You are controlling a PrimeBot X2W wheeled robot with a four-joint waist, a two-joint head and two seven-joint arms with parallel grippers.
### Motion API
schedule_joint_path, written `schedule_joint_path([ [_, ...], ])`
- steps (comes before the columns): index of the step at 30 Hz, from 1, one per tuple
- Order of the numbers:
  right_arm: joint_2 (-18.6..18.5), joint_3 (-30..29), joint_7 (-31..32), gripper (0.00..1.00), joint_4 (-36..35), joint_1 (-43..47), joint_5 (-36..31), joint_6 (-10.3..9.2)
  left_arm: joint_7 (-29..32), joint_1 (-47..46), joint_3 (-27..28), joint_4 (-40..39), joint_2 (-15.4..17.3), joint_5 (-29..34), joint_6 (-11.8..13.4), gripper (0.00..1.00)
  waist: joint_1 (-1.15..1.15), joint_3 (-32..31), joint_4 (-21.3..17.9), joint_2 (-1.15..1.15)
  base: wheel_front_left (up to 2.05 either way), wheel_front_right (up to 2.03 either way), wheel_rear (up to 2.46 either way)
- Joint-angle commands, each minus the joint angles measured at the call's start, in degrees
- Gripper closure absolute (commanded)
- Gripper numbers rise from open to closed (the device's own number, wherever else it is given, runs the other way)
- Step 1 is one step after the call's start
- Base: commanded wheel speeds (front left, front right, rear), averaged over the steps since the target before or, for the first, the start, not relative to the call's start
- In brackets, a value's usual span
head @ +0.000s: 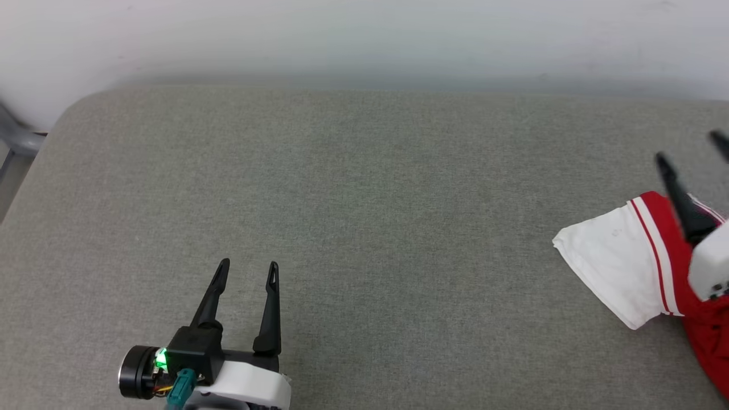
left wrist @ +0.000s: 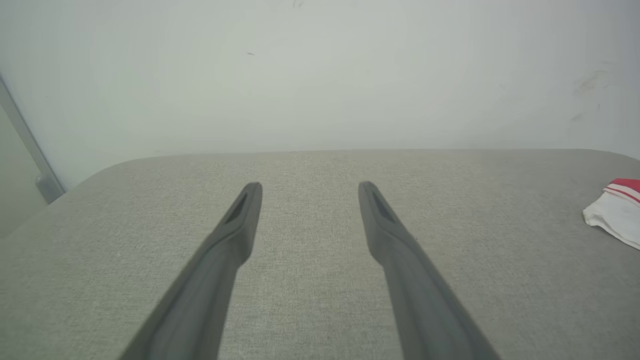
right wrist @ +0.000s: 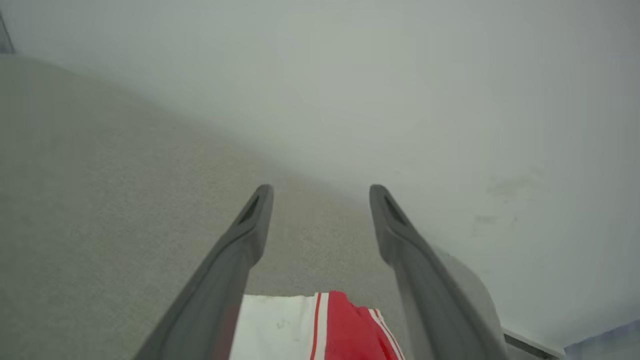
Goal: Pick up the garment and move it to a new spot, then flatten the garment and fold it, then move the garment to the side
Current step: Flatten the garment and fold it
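**A:** Grey woven tabletop (head: 364,199) with a rounded corner, up against a pale wall (head: 364,40). Is that the whole setting?

**B:** That's it. Take the left pincer (head: 248,263) first. In the head view it sits at seven o'clock, low over the tabletop. Its two dark fingers (head: 212,302) point to twelve and stand well apart. Nothing is between them, and its own camera shows bare fabric in the gap.

**A:** And the green light (head: 161,359)?

**B:** It glows on the wrist housing, just behind those fingers.

**A:** The right pincer (head: 688,146)?

**B:** At three o'clock, hard against the frame edge and slightly blurred. Its jaws are spread wide too and grip nothing. The tips point toward eleven.

**A:** Where's the garment (head: 621,273)?

**B:** At four o'clock, lying on the tabletop under the right pincer and well apart from the left one. A white sleeve with red-and-white striped trim spreads toward nine. The red body bunches toward five and runs off the frame. One right finger crosses over the red part, but it is well above the cloth.

**A:** And from the right wrist?

**B:** White and red cloth shows at six o'clock, low between the finger bases. The tips reach past the garment's edge, over bare tabletop.
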Motion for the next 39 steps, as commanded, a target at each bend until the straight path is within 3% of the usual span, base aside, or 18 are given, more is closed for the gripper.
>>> schedule_joint_path([
  [1,-2.2,2.8,3.2,0.0,0.3,-1.0,1.3,-0.07,-0.1,-1.0,0.0,-0.4,0.0,0.4,0.2,0.0,0.0,0.7,0.6,0.0,0.0,0.0,0.0],
  [8,-9.5,17.5,18.3,0.0,5.5,-5.3,9.2,-0.07,-0.1,-2.5,-0.7,-1.4,0.0,-0.1,0.6,0.0,0.0,3.7,2.1,0.0,0.0,0.0,0.0],
  [13,-12.1,24.7,25.9,0.0,9.9,-9.1,14.0,-0.07,-0.1,-4.0,-1.6,-1.6,0.0,-0.7,1.0,0.0,0.0,6.2,3.4,0.0,0.0,0.0,0.0],
  [21,-9.8,29.5,23.6,0.0,19.2,-13.4,17.6,-0.06,-0.1,-6.3,-3.0,-1.7,0.0,-1.5,1.5,0.0,0.0,10.1,5.5,0.0,0.0,0.0,0.0],
  [29,-8.8,36.1,21.7,0.0,27.3,-12.1,19.8,-0.03,-0.1,-6.7,-3.4,-1.2,0.0,-1.8,2.0,0.0,0.0,10.9,5.7,0.0,0.0,0.0,0.0],
  [30,-8.9,36.2,20.7,0.71,28.0,-12.3,19.9,-0.03,-0.1,-6.5,-3.2,-1.0,0.0,-1.8,2.1,0.0,0.0,10.6,5.6,0.0,0.0,0.0,0.0],
  [31,-8.9,36.2,20.7,0.71,28.0,-12.3,19.9,-0.03,-0.1,-6.5,-3.2,-1.0,0.0,-1.8,2.1,0.0,0.0,10.6,5.6,0.0,0.0,0.0,0.0],
  [32,-8.9,36.2,19.6,1.0,28.6,-12.5,20.3,-0.04,-0.1,-6.3,-3.1,-0.9,0.0,-1.9,2.0,0.0,0.0,10.3,5.4,0.0,0.0,0.0,0.0],
  [39,-8.8,31.6,7.7,1.0,28.8,-14.9,22.2,-0.07,-0.1,-5.0,-2.4,0.0,0.0,-1.5,1.4,0.0,0.0,6.7,3.7,0.0,0.0,0.0,0.0],
])
